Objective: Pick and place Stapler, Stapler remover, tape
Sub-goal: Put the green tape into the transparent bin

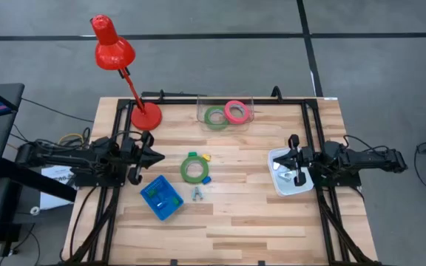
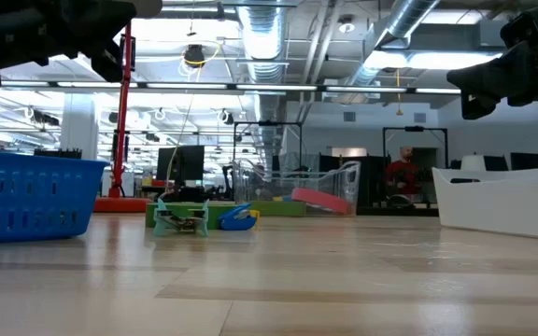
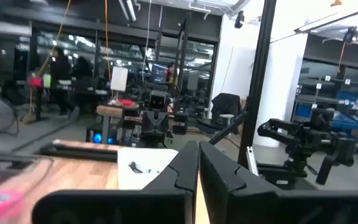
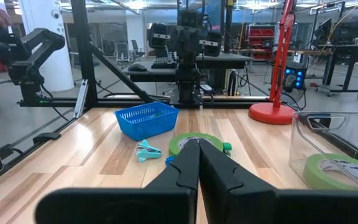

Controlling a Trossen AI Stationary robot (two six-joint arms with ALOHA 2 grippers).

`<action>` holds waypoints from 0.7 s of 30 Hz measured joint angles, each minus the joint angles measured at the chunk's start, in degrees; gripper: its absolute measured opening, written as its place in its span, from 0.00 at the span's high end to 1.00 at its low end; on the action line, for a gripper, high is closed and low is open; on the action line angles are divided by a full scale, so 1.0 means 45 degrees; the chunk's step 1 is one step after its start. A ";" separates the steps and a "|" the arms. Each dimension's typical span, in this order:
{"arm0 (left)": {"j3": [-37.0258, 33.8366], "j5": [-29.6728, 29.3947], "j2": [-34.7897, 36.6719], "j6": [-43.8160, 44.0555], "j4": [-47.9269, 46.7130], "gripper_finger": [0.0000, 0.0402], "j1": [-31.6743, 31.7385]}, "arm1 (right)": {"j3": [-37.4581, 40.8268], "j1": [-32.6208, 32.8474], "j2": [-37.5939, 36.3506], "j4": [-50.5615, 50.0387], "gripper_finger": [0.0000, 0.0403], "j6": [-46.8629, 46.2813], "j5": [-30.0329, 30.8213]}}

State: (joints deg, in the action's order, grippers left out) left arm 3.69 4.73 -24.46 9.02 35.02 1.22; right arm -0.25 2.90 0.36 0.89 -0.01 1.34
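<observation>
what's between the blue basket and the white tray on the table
Mostly bare wood in the high view between the blue basket and the white tray; the small teal piece and a green tape ring with small pieces around it lie there, close beside the basket.

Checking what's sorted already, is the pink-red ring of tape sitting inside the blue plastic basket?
No, the pink-red ring of tape lies in the clear plastic bin beside a green tape ring, away from the blue plastic basket.

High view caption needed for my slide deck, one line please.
Both arms wait shut beside the table: green tape mid-table, two rolls in the clear bin, blue basket, red lamp.
</observation>
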 joint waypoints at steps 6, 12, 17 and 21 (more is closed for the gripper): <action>0.0456 0.0000 -0.0950 0.0440 -0.0089 0.98 0.0003 | 0.0000 0.0000 0.0000 0.0005 1.00 0.0000 0.0000; 0.1371 0.0000 -0.1774 0.0443 -0.0053 0.98 0.0007 | 0.0000 -0.0002 0.0000 0.0002 1.00 0.0000 0.0000; 0.1964 0.0000 -0.1997 0.0440 -0.0126 0.98 0.0007 | 0.0000 0.0000 0.0000 0.0002 1.00 0.0000 0.0000; 0.2433 -0.0011 -0.2003 0.0441 -0.1071 0.96 0.0007 | 0.0000 -0.0005 0.0000 0.0004 1.00 0.0000 0.0000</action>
State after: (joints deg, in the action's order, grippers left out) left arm 14.64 4.68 -33.47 11.00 30.19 1.26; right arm -0.25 2.87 0.36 0.90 -0.01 1.34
